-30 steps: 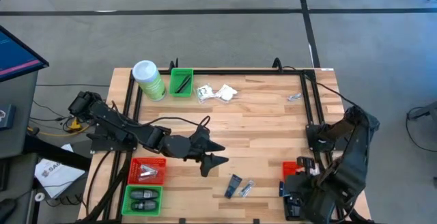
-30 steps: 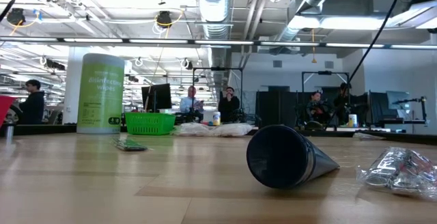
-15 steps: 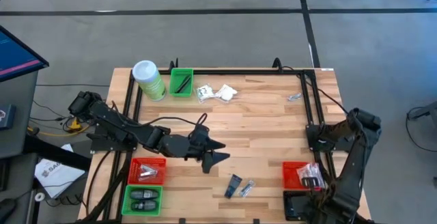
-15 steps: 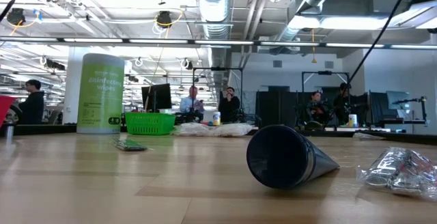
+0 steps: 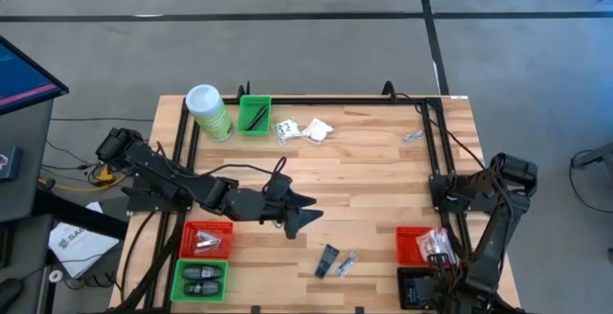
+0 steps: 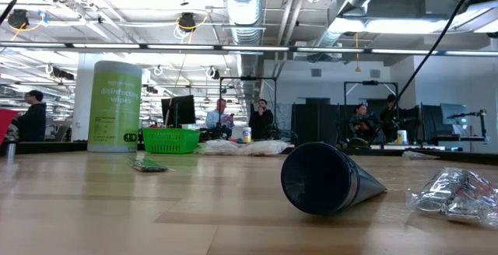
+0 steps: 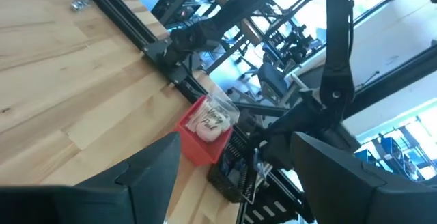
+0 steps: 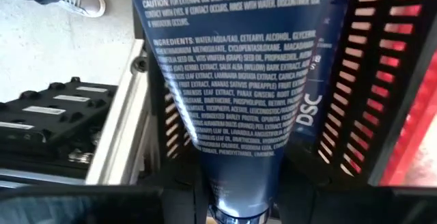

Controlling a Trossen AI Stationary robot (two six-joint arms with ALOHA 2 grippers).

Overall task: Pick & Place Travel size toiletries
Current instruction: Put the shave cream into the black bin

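My right gripper hangs at the table's near right corner over a black slatted bin, shut on a dark blue tube with white print. My left gripper waits open above the table's middle, holding nothing. On the wood lie another dark blue tube and a silvery packet near the front edge. White sachets and a small silvery item lie toward the far edge. My right gripper holds the dark blue tube at its narrow cap end, between the two fingers. The fingers point down from above, and the tube hangs below them, flat end lowest, beside the black bin's slatted wall. Whether that end touches the bin is hidden.
A red bin with clear packets sits beside the black bin. At the left stand a red bin, a green bin with black oval pieces, a far green bin and a green canister. A black frame rims the table.
My right gripper has gone down with the tube, toward the table's near right corner and the black bin, and now points straight down. My left gripper has stayed in place and rolled a little about its own axis, still open.
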